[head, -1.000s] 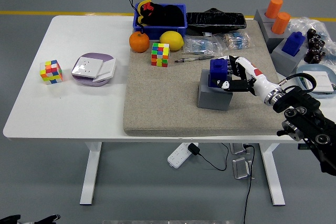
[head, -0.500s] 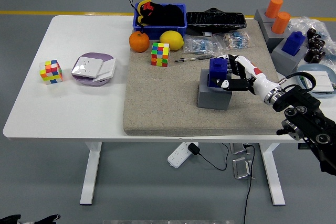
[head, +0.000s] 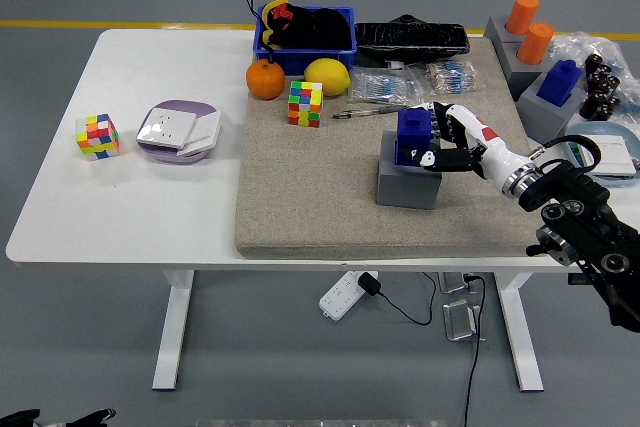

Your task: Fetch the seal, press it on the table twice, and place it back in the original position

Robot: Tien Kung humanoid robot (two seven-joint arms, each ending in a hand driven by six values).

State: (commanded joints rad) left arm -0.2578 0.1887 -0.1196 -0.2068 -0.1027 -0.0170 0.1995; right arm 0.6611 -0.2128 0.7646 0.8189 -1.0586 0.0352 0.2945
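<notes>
1. Under the worktop's near edge a white power strip (head: 341, 299) hangs with black cables trailing to the floor
2. The right arm (head: 585, 232) comes in from the lower right, and its robot hand (head: 446, 145) reaches left over the beige mat (head: 310, 197) that covers the right half of the white worktop (head: 150, 207)
3. That right robot hand has its fingers (head: 428, 158) wrapped around the blue seal (head: 414, 135), grasping it from the right side
4. The blue seal stands upright on top of the grey block (head: 408, 182), which rests on the mat towards its right side
5. On the bare left part of the worktop a small colour cube (head: 97, 137) lies near the left edge, and just to its right sits a lilac plate (head: 180, 133) with a white object on it
6. Further back on the mat a second colour cube (head: 305, 104) stands, with a pen (head: 370, 113) lying to its right
7. Behind these, an orange (head: 265, 79) and a lemon (head: 326, 77) sit side by side at the mat's far edge, and clear bags of small parts (head: 420, 82) lie to their right
8. At the far edge a blue bin (head: 305, 45) holds dark items, and a black case (head: 410, 39) lies beside it on the right
9. Off to the right, on the same worktop beyond the mat, two orange seals (head: 528, 27) and another blue seal (head: 560, 80) stand on grey blocks
10. The left arm is out of sight except for the black tips of its hand at the bottom left corner
</notes>
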